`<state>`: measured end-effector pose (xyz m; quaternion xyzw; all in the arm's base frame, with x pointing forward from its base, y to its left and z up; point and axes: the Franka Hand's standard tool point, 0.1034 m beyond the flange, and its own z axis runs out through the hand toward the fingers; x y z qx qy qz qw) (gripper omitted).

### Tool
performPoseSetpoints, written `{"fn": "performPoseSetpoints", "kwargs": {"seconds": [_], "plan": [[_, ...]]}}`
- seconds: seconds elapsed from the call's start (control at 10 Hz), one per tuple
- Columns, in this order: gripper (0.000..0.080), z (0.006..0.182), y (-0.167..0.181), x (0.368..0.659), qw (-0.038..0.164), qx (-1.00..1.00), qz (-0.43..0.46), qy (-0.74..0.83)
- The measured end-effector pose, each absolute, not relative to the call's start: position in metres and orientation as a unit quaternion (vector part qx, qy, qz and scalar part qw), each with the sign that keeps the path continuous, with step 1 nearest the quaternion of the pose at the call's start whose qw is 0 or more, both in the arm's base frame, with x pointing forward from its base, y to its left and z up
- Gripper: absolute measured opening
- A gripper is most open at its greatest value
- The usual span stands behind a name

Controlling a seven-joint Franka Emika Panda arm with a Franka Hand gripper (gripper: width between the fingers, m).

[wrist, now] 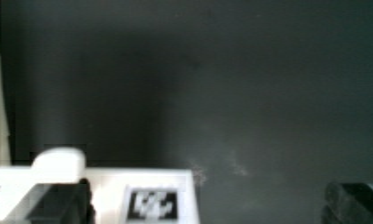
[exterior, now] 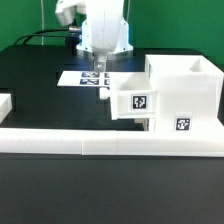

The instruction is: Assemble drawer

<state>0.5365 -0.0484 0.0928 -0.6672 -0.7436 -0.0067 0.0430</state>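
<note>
In the exterior view, we see the drawer (exterior: 165, 95) at right of center, its tray jutting leftward, long axis across the frame. The gripper (exterior: 101, 80) hangs at the tray's far-left corner; it is open. In the wrist view, the tray's white edge (wrist: 94, 185) lies along the bottom left.

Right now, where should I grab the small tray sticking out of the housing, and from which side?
Grip the tray by its thin far wall from above: it is open-topped and upright, and the gripper hangs over that edge. The housing blocks the exterior view's right.
</note>
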Motion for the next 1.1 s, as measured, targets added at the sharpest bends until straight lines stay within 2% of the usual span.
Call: {"fn": "performPoseSetpoints", "kwargs": {"seconds": [0.3,0.8,1.1], "plan": [[0.0649,0.069,-0.060,0.538,0.106,-0.666,-0.031,-0.738],[0.0649,0.065,-0.031,0.543,0.114,-0.710,-0.024,-0.694],[0.0649,0.060,0.011,0.543,0.127,-0.720,-0.022,-0.682]]}}
